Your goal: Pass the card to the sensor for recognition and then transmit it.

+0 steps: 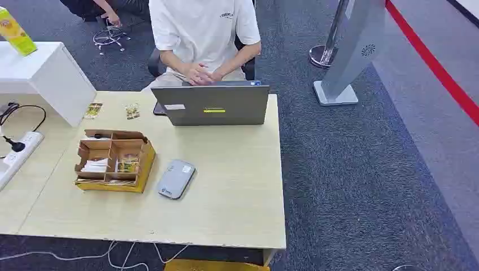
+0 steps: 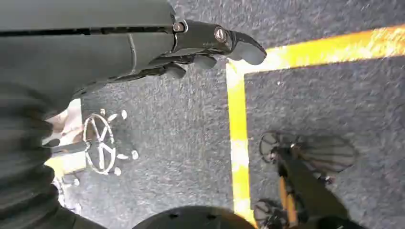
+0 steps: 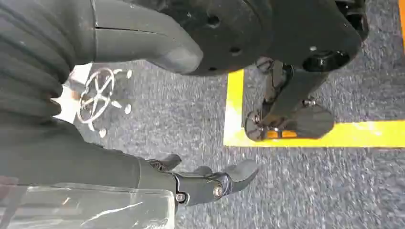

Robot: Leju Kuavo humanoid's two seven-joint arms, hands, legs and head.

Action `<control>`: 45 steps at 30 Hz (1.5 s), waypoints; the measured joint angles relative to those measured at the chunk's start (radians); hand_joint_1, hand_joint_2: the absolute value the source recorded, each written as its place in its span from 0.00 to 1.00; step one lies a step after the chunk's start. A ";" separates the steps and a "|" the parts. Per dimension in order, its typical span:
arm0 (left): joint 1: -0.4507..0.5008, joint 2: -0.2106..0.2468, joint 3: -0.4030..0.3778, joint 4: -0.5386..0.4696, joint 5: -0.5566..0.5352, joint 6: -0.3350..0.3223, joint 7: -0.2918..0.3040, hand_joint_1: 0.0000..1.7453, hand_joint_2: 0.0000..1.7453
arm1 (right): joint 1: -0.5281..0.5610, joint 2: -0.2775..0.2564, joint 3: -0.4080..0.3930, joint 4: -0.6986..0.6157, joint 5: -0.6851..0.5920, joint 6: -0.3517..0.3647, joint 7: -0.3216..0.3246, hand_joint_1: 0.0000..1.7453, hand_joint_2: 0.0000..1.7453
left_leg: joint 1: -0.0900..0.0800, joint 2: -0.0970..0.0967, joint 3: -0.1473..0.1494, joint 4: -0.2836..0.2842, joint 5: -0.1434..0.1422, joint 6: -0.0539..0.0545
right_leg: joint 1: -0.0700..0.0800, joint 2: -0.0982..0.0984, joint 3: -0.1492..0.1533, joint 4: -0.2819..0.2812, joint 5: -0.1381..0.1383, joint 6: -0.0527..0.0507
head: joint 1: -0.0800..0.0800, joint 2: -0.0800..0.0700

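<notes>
Nothing begun yet, by the look of it: left hand (image 2: 210, 45) and right hand (image 3: 205, 181) hang over the carpet with fingers loosely apart, holding nothing. Cards (image 1: 127, 165) sit in the compartments of the open cardboard box (image 1: 114, 161) at centre left of the table (image 1: 226, 197), beside the grey sensor (image 1: 176, 179). Picking, scanning and passing on all remain.

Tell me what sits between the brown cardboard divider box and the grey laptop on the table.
A small card: in the head view it lies on the light wood tabletop, just beyond the brown cardboard divider box and left of the grey laptop. The flat grey oval sensor lies beside the box, nearer the robot.
</notes>
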 joint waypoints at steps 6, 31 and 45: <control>-0.030 -0.007 0.122 0.000 -0.066 -0.009 -0.020 0.00 1.00 | -0.019 0.013 -0.066 0.014 0.132 -0.050 -0.008 0.00 0.00 | 0.000 0.000 0.000 0.000 0.000 0.000 | 0.000 0.000 0.000 0.000 0.000 0.000 | 0.000 0.000; -0.186 -0.089 0.728 0.018 -0.272 -0.009 -0.184 0.00 1.00 | -0.113 0.078 -0.397 0.107 0.694 -0.187 -0.031 0.00 0.00 | 0.000 0.000 0.000 0.000 0.000 0.000 | 0.000 0.000 0.000 0.000 0.000 0.000 | 0.000 0.000; -0.293 -0.086 0.839 -0.137 0.016 -0.031 -0.326 0.00 1.00 | -0.147 0.093 -0.529 0.143 0.942 -0.231 -0.036 0.00 0.00 | 0.000 0.000 0.000 0.000 0.001 0.000 | 0.000 0.000 0.001 0.000 0.001 0.000 | 0.000 0.000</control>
